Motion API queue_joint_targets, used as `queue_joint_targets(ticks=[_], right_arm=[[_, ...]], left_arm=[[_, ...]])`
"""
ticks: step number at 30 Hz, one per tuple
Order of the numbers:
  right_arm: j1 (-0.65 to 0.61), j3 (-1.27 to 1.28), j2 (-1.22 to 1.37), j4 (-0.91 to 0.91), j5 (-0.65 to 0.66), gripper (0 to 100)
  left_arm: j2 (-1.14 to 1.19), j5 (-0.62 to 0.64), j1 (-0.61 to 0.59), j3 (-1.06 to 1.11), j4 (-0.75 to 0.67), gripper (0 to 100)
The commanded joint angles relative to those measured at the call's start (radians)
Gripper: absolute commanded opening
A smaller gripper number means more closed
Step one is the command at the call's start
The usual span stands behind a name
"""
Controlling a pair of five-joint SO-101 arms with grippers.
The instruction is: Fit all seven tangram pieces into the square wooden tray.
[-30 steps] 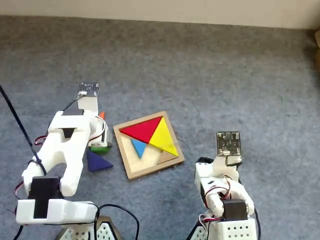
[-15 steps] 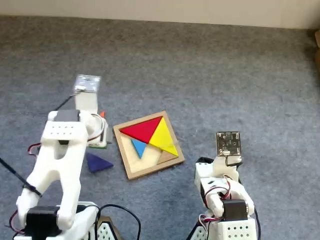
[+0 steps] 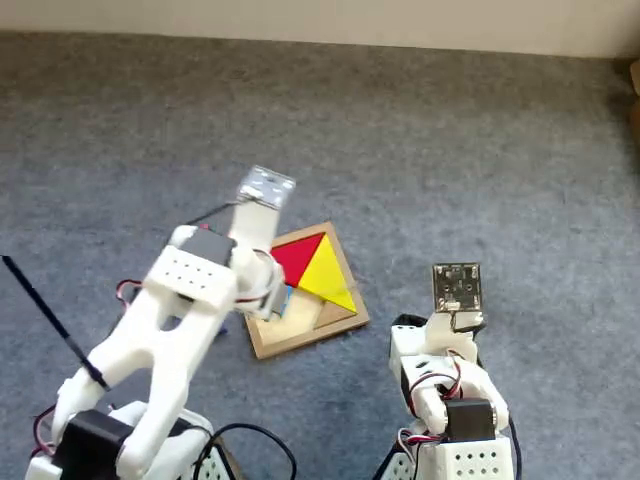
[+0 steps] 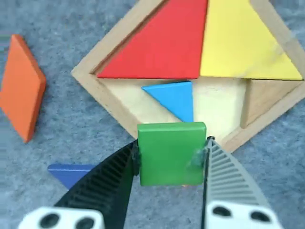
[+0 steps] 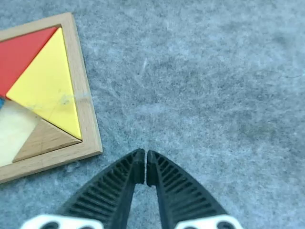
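Observation:
The square wooden tray (image 3: 345, 322) lies mid-carpet and holds a red triangle (image 3: 300, 257), a yellow triangle (image 3: 330, 275), a small blue triangle (image 4: 176, 97) and a wood-coloured triangle (image 4: 264, 95). My left gripper (image 4: 171, 160) hangs over the tray's edge, shut on a green square (image 4: 171, 152). An orange parallelogram (image 4: 21, 93) and a dark blue triangle (image 4: 71, 172) lie on the carpet beside the tray. My right gripper (image 5: 145, 167) is shut on nothing, low over bare carpet next to the tray (image 5: 88, 124), near its arm's base (image 3: 450, 400).
Grey carpet (image 3: 450, 130) spreads around the tray on all sides. A pale wall strip (image 3: 320, 20) runs along the far edge. Black cables (image 3: 40, 300) trail by the left arm's base.
The left arm has swung from the loose pieces toward the tray, carrying the green square over the tray's near edge. The right arm has stayed still.

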Motion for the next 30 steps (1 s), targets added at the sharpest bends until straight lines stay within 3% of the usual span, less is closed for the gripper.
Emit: queue_joint_targets(ticks=[1, 17, 26, 30], right_arm=[[0.018, 0.133, -0.013, 0.012, 0.006, 2.7], [0.056, 0.133, -0.013, 0.005, 0.002, 2.7], [0.058, 0.133, -0.013, 0.005, 0.002, 2.7], [0.058, 0.133, -0.015, 0.005, 0.002, 2.7]], left_arm=[[-0.03, 0.012, 0.104, -0.021, -0.011, 19], [-0.027, 0.098, 0.13, 0.12, -0.315, 19], [-0.027, 0.098, 0.147, 0.125, -0.328, 20], [-0.027, 0.103, 0.163, 0.125, -0.324, 29]])
